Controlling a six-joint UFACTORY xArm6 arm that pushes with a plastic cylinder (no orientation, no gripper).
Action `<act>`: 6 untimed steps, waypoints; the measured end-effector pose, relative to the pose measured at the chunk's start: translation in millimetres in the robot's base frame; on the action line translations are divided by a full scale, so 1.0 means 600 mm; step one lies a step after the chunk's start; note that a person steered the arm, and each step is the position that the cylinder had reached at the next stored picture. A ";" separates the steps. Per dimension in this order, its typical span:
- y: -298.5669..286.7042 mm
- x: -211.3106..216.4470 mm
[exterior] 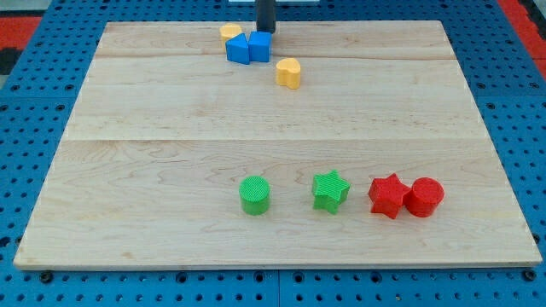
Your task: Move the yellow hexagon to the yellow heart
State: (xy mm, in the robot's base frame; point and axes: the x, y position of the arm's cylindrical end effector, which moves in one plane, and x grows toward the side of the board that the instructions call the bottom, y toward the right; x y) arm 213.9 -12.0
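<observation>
A yellow block [229, 33], seemingly the hexagon, sits near the view's top edge of the wooden board [153, 128], partly hidden behind a blue block [238, 49]. A second blue block [260, 46] touches the first one on its right. The yellow heart [289, 73] lies apart, below and to the right of the blue pair. My tip [266, 31] is at the top of the view, right behind the right blue block and to the right of the yellow hexagon.
Along the lower part of the board stand a green cylinder [254, 194], a green star [330, 190], a red star [388, 195] and a red cylinder [424, 197] touching the red star.
</observation>
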 end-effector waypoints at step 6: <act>-0.195 0.078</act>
State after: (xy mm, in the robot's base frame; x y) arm 260.6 -128.7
